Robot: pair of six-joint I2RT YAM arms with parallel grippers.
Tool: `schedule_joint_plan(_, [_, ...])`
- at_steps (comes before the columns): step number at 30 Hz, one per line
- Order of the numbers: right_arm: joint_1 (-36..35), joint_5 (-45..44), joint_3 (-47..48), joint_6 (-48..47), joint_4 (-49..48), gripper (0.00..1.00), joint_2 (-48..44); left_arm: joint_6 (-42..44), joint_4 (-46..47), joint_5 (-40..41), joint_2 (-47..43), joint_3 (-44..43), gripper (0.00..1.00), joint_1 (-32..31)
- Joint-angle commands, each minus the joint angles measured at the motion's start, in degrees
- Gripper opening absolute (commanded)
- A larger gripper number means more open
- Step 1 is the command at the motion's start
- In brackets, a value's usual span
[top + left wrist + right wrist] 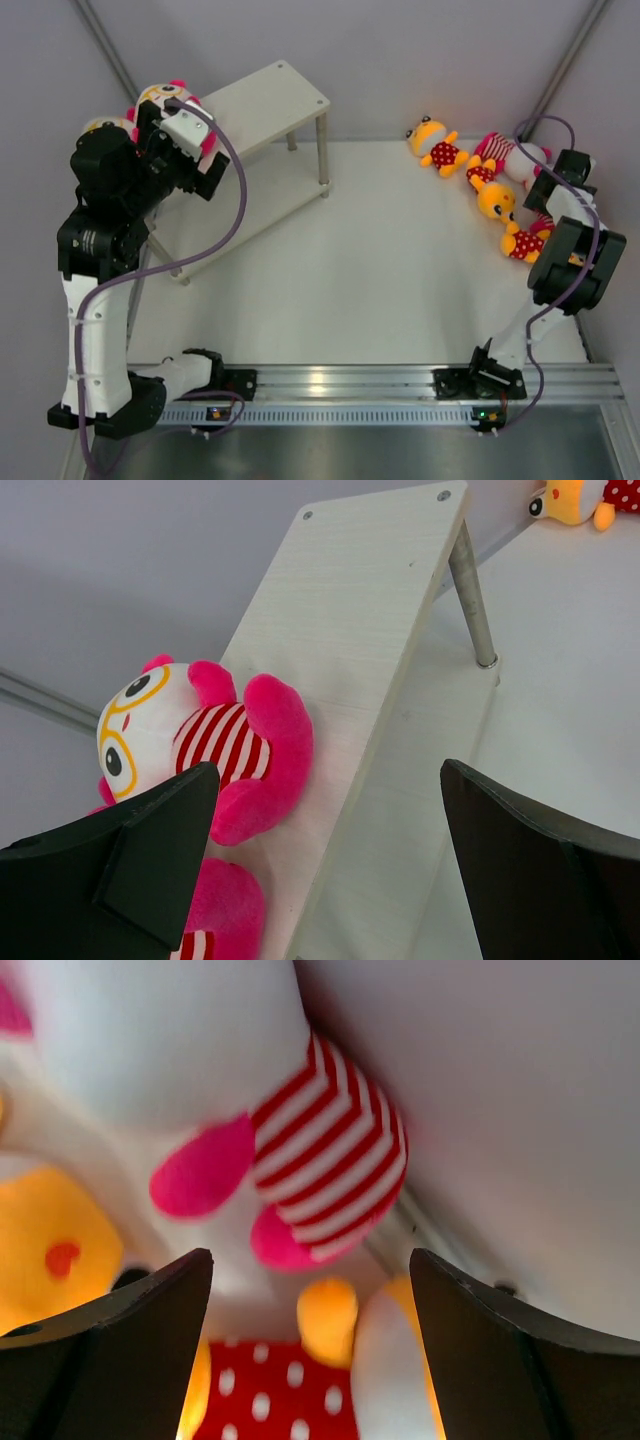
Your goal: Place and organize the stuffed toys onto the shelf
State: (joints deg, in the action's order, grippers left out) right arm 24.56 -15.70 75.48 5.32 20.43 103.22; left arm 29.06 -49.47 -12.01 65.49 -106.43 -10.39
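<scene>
The shelf (pixel 272 98) stands at the back left, with cream boards and silver legs. Two larger stuffed toys lie on its left end: one (pixel 158 96) shows a white head and yellow glasses, the other (pixel 103 126) is mostly hidden by my arm. My left gripper (pixel 183 150) hovers open and empty over them. In the left wrist view the toy (pixel 195 745) lies on the top board (pixel 370 630), a second toy (pixel 218 915) below it, and the gripper (pixel 330 865) is open. My right gripper (pixel 556 180) is open above the toys at the right. It (pixel 310 1350) hangs over a striped toy (pixel 335 1155) and a red-dotted toy (pixel 270 1395).
On the table at the right lie a yellow toy (pixel 436 143), a striped toy (pixel 503 150) and two more yellow toys (pixel 497 200) (pixel 524 243), close to the right wall. The shelf's lower board (pixel 250 200) shows beneath the top one. A yellow toy (pixel 575 500) shows far off in the left wrist view.
</scene>
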Motion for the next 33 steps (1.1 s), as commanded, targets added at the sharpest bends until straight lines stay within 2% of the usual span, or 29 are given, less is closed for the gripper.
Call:
schedule_joint_plan(1, [0.0,-4.0,8.9,-10.1,-2.6,0.81,5.3,0.2,0.8,1.1,0.9,-1.3,0.98,0.2])
schedule_joint_plan(3, [-0.4,-5.8,9.9,-12.6,-3.8,0.81,8.0,-0.1,-0.2,0.9,2.7,-3.4,0.98,0.3])
schedule_joint_plan(6, [-0.4,-3.4,9.3,-14.7,-7.6,0.82,9.9,-0.1,-0.9,1.3,4.5,-5.2,0.98,0.3])
schedule_joint_plan(9, [-0.4,0.2,14.8,-15.1,-2.3,0.82,15.2,0.5,-1.1,2.7,5.6,-6.5,0.98,0.3])
schedule_joint_plan(13, [-0.6,-1.8,17.4,-14.5,-1.3,0.75,19.6,1.8,-1.1,4.6,7.2,-7.7,0.98,0.3])
schedule_joint_plan(14, [-0.6,-2.2,17.5,-15.0,-1.3,0.72,19.8,1.9,-1.1,4.8,7.3,-8.0,0.98,0.3])
schedule_joint_plan(15, [-0.7,-2.5,17.5,-15.1,-1.4,0.64,20.0,2.0,-1.2,5.0,7.5,-8.1,0.98,0.2])
schedule_joint_plan(16, [-0.7,-3.0,17.3,-15.0,-1.6,0.43,19.7,1.9,-1.1,5.0,7.5,-8.1,0.98,0.2])
schedule_joint_plan(18, [-0.7,-3.0,16.3,-14.6,-2.0,0.26,18.8,1.8,-1.1,4.8,7.7,-7.9,0.98,0.2])
schedule_joint_plan(19, [-0.8,-2.5,16.1,-14.6,-2.1,0.11,16.9,1.7,-1.1,4.5,7.9,-8.0,0.98,0.2])
schedule_joint_plan(20, [-1.0,-2.6,15.9,-14.0,-2.2,0.02,15.8,1.5,-1.1,4.4,8.1,-8.0,0.98,0.2])
schedule_joint_plan(21, [-1.3,-3.1,15.9,-13.5,-2.1,0.00,14.6,1.4,-1.1,3.9,8.0,-8.2,0.98,0.2])
schedule_joint_plan(23, [-2.8,-5.7,16.7,-12.1,-1.8,0.00,9.4,1.1,-1.1,2.9,7.9,-8.3,0.98,0.2])
schedule_joint_plan(26, [-5.5,-8.0,19.0,-6.9,0.2,0.00,0.3,0.9,-1.2,1.3,7.4,-8.3,0.89,0.2])
schedule_joint_plan(29, [-5.7,-0.9,19.4,4.5,2.1,0.00,-11.5,1.2,-1.4,-1.0,5.9,-7.7,0.87,0.1])
schedule_joint_plan(31, [-5.9,4.9,17.9,9.5,0.2,0.00,-21.1,2.3,-2.0,-2.7,4.6,-6.9,0.87,0.1])
schedule_joint_plan(33, [-7.1,7.2,14.7,15.1,-3.0,0.00,-26.9,2.3,-2.3,-4.7,3.9,-6.2,0.87,-0.1])
